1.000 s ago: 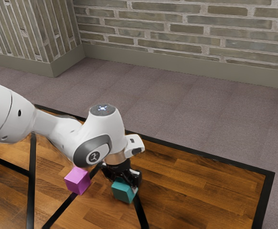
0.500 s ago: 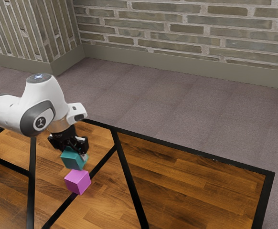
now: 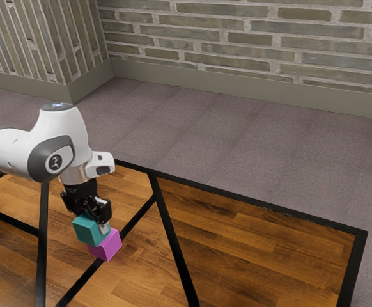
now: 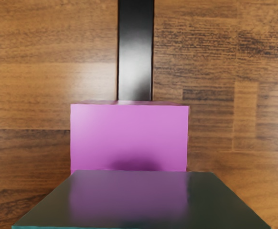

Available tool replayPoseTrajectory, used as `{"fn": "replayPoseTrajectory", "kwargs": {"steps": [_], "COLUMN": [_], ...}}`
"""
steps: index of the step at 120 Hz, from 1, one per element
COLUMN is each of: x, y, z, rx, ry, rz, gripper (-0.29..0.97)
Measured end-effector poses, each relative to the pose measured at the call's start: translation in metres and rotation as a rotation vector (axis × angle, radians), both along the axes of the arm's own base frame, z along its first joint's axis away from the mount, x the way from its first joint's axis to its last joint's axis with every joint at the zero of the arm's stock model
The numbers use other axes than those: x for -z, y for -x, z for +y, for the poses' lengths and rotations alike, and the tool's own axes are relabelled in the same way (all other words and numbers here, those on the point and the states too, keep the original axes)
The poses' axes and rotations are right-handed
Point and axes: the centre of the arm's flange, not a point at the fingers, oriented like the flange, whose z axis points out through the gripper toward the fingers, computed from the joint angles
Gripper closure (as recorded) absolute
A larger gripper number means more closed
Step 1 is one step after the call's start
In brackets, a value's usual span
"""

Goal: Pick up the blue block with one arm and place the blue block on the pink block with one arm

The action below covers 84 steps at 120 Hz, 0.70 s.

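My gripper (image 3: 89,217) is shut on the blue-green block (image 3: 89,230), holding it by two sides about a block's height above the table. The pink block (image 3: 108,245) rests on the wooden tabletop, partly behind and under the held block, on the exterior view's right side of it. The wrist view shows the pink block (image 4: 129,136) just beyond the dark side of the held block (image 4: 139,200), which overlaps its near edge. Whether the two blocks touch is unclear.
The wooden table (image 3: 250,256) has black strips (image 3: 170,243) crossing it and a black border. A black strip (image 4: 135,50) runs on past the pink block. Grey floor and brick walls lie beyond the table.
A second ago I held the block at the exterior view's right of the pink block; I swung it left and up, and have now lowered it close against the pink block.
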Motion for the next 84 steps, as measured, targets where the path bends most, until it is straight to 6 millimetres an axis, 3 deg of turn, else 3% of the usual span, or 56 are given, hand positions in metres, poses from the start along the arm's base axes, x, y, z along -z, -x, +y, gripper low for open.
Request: {"fn": "replayPoseTrajectory", "kwargs": {"steps": [59, 84], "x": [0.008, 0.008], "y": [-0.016, -0.018], "z": [-0.004, 0.008], "rx": [0.087, 0.085], "ry": [0.041, 0.048], "rz": [0.023, 0.022], "gripper": [0.3, 0.3]}}
